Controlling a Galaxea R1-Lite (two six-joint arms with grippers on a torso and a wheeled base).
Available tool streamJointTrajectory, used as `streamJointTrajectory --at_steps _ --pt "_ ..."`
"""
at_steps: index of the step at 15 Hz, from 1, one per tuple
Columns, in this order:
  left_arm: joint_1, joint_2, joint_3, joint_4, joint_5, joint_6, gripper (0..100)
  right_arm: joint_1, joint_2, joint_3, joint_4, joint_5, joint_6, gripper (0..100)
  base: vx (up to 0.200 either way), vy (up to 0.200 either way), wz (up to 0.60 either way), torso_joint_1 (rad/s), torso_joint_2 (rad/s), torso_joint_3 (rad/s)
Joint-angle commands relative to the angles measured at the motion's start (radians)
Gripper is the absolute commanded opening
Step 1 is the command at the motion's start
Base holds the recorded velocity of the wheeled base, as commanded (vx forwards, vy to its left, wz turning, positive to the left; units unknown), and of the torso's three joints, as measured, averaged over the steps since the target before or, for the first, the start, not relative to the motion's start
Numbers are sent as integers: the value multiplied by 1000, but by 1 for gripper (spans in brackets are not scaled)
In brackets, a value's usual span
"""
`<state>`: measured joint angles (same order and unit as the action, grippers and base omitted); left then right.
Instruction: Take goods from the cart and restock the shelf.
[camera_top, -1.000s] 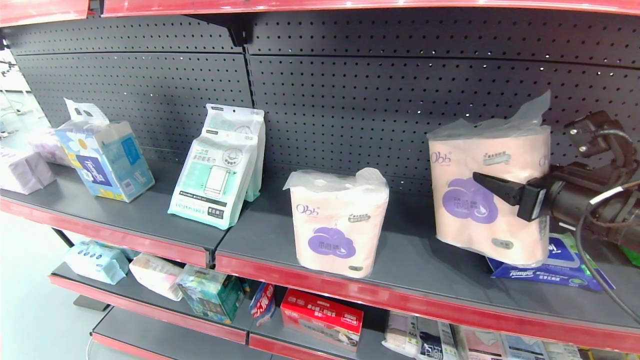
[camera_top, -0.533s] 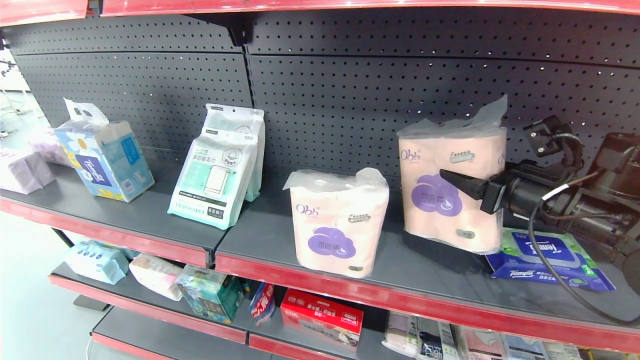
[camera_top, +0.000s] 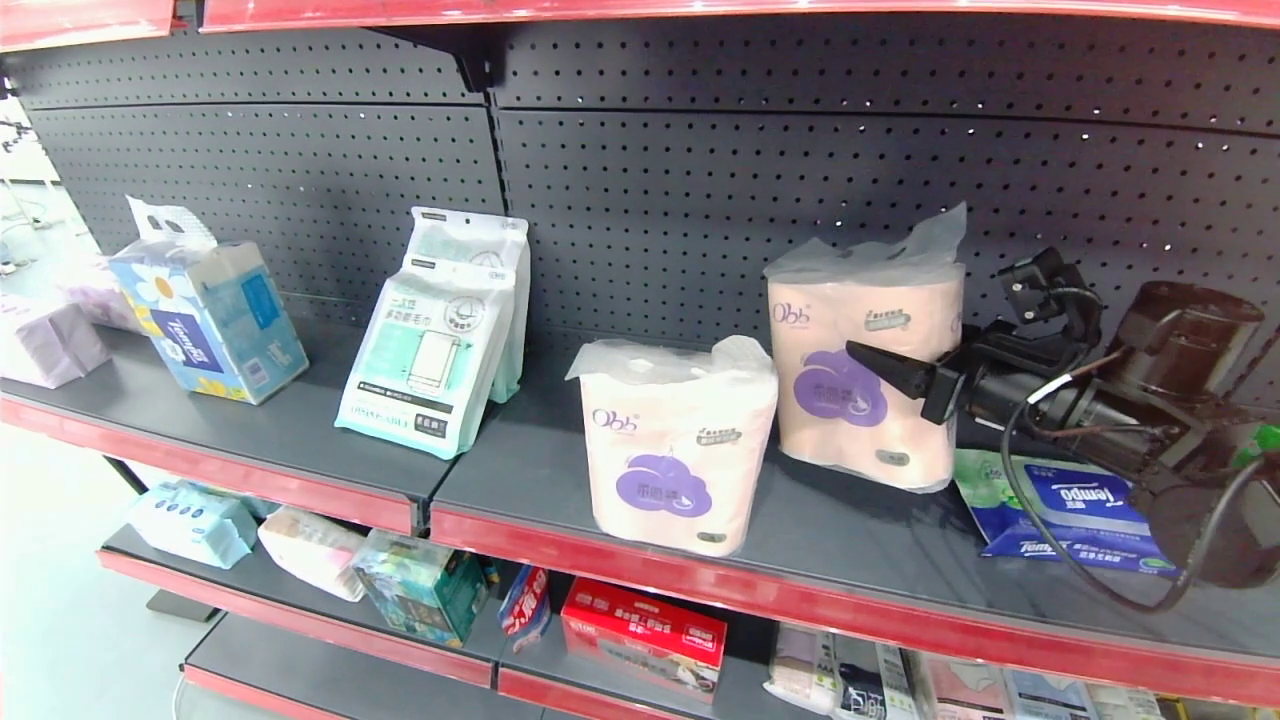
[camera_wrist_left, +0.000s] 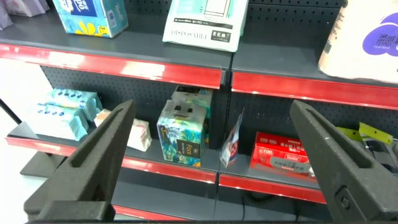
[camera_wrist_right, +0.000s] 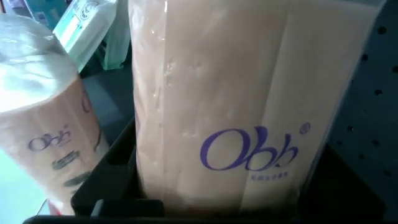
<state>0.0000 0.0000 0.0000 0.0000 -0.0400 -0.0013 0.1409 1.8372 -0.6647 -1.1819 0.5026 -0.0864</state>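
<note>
A pink roll pack with a purple cloud print (camera_top: 860, 340) stands toward the right of the grey shelf board (camera_top: 540, 470), close to the pegboard back. My right gripper (camera_top: 890, 365) is shut on it, one black finger across its front; whether its base touches the board is unclear. Up close, the right wrist view shows the held pack (camera_wrist_right: 236, 106) between the jaws. A second, matching pack (camera_top: 675, 450) stands by the shelf's front edge, just left of the held one and apart from it. My left gripper (camera_wrist_left: 211, 168) hangs open and empty, lower down before the lower shelves.
A blue wipes pack (camera_top: 1070, 505) lies flat under my right arm. White-green pouches (camera_top: 440, 340) and a blue tissue pack (camera_top: 215, 320) stand further left. Lower shelves hold a red box (camera_wrist_left: 283, 162) and a teal box (camera_wrist_left: 183, 134). Bare board lies between the pouches and the packs.
My right arm has carried the held pack leftward and lower, from above the blue wipes pack to a spot beside the other roll pack. The other goods have not moved.
</note>
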Motion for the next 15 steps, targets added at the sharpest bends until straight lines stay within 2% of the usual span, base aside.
streamJointTrajectory --at_steps 1,4,6,10,15 --pt "0 0 0 0 0 0 100 6 60 -18 -16 1 0 0 0 0 0 0 0 0" --pt "0 0 0 0 0 0 100 17 111 -69 -54 7 50 0 0 0 0 0 0 0" --pt "0 0 0 0 0 0 100 49 149 -76 -137 34 123 0 0 0 0 0 0 0" --pt "0 0 0 0 0 0 100 88 226 -81 -245 36 129 0 0 0 0 0 0 0" --pt "0 0 0 0 0 0 100 94 304 -161 -265 37 122 0 0 0 0 0 0 0"
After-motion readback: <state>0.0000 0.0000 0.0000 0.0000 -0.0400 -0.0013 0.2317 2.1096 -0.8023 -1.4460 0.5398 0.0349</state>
